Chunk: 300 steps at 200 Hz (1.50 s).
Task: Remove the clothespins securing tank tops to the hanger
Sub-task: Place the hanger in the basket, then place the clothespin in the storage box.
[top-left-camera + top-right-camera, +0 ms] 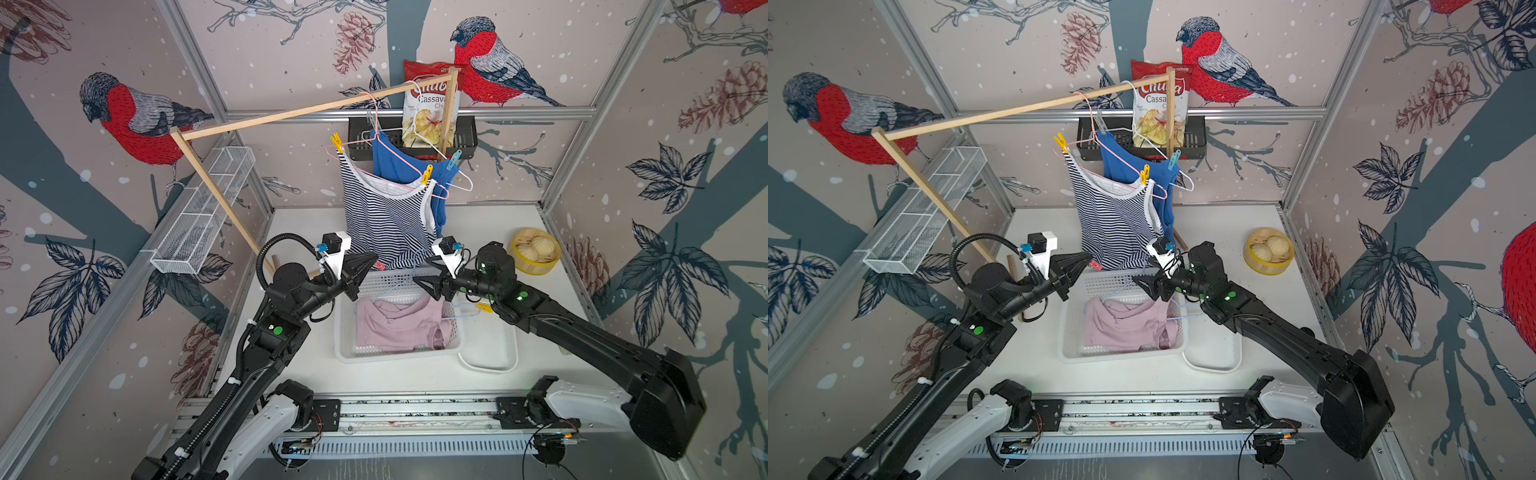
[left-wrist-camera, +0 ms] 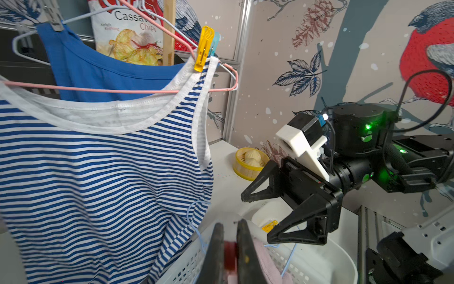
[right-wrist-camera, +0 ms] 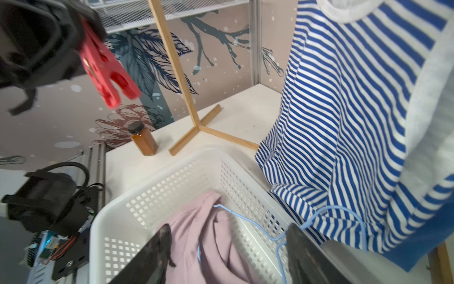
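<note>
My left gripper [image 1: 375, 262] is shut on a red clothespin [image 2: 230, 255], which sticks out past its fingertips [image 3: 108, 71] over the white basket's far rim [image 1: 399, 275]. My right gripper [image 3: 228, 236] hangs open above the basket, with nothing between its fingers. The pink tank top [image 1: 403, 324] lies in the basket with a light blue hanger [image 3: 248, 221]. The striped tank top [image 1: 386, 220] hangs on a pink hanger, pinned by two yellow clothespins [image 1: 337, 143] [image 1: 427, 174]. Behind it the blue tank top [image 1: 399, 166] carries a teal clothespin [image 1: 454, 160] and a grey one [image 2: 52, 19].
A yellow clothespin [image 1: 484, 307] lies in a small white tray [image 1: 494, 353] right of the basket. A bamboo steamer with buns [image 1: 536, 251] stands at the back right. The wooden rack [image 1: 299, 110], a chips bag [image 1: 430, 112], a wire shelf [image 1: 203, 216] and an amber bottle [image 3: 143, 141] surround the work area.
</note>
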### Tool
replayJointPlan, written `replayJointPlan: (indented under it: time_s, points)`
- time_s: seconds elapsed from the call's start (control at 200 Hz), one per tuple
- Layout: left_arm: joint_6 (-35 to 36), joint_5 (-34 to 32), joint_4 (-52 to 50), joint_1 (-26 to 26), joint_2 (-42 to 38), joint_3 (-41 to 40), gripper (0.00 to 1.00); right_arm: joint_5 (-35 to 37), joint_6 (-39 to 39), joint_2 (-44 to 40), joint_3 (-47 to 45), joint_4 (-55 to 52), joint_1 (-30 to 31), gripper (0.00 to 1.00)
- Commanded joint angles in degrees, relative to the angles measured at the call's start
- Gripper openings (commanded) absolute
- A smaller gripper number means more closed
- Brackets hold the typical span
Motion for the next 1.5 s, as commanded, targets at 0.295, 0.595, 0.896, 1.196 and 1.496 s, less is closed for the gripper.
replayJointPlan:
  time_s: [0.295,0.595,0.896,1.196,1.496]
  points:
    - [-2.2,14.2,15.2,-8.5,7.3,1.0,0.00,-25.1,-0.4,-6.0,3.9,-4.8,-0.7,0.86]
    - [4.5,15.9,11.9,-14.6,13.3,5.1,0.00,-25.3,-0.8,-8.5,3.7,-8.7,-0.6,0.93]
    - [7.6,17.4,9.4,-16.0,15.0,6.7,0.00,-27.1,-1.6,-7.4,4.4,-9.8,-0.6,0.81]
    - [6.8,14.7,10.3,-16.2,15.1,6.7,0.67,-26.8,-1.7,-5.8,4.9,-11.4,-0.7,0.14]
    - [3.8,-4.6,12.8,-16.3,8.9,3.8,0.99,-20.3,1.7,-8.3,2.0,-11.2,-1.0,0.14]
